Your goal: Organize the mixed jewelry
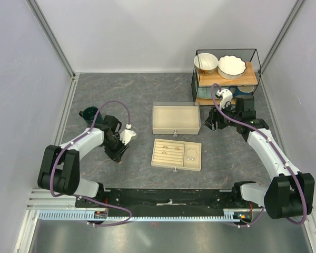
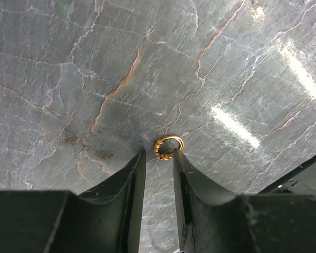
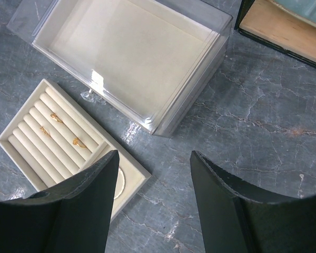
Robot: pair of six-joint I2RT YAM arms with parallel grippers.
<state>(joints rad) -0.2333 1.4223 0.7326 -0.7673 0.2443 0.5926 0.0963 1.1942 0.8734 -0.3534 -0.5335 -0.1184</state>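
Grey worktop (image 1: pixel 121 95); a wire shelf (image 1: pixel 247 78) with bowls (image 1: pixel 205 63) stands back right; a beige box (image 1: pixel 176 130) sits in the middle, the slotted tray (image 1: pixel 176 167) just in front; the right tool (image 3: pixel 154 153) hangs partly open, holding nothing; the left tool (image 2: pixel 159 153) is a little open, and a gold ring (image 2: pixel 171 137) lies flat at its tips, bumpy side toward it.

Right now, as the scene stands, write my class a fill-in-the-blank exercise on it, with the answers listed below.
1. The ring at the tips of the left gripper is ____ in colour.
2. The grooves of the tray hold ____ small rings.
3. The right gripper is open and holds ____.
Answers: gold; three; nothing.
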